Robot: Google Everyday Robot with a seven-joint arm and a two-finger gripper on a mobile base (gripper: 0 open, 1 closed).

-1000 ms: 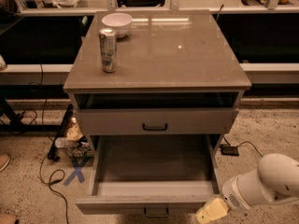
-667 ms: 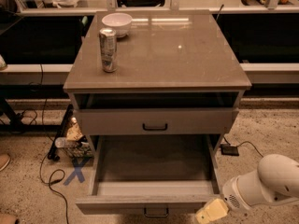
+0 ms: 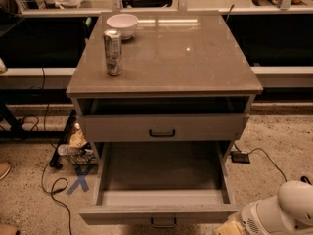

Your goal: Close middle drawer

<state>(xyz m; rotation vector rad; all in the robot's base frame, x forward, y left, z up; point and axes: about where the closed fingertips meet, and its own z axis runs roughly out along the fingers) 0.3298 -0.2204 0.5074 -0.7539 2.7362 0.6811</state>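
The grey cabinet (image 3: 166,53) stands in the middle of the camera view. Its middle drawer (image 3: 156,213) is pulled far out towards me, and its deep box is empty. Its small dark bar handle (image 3: 164,223) sits at the centre of the front, at the bottom edge of the view. The upper drawer (image 3: 161,128) above it is nearly in, with a dark gap over its front. The lowest drawer is hidden under the open one. My gripper (image 3: 228,227) is at the bottom right, just right of the open drawer's front corner, on the white arm (image 3: 286,212).
A silver can (image 3: 113,52) and a white bowl (image 3: 122,22) stand on the cabinet top at the back left. Cables, a small wire basket (image 3: 76,153) and a blue X mark (image 3: 80,178) lie on the floor to the left. A power adapter (image 3: 240,156) lies at the right.
My gripper and arm have slipped slightly down and right at the view's bottom corner. The drawer stands as open as before.
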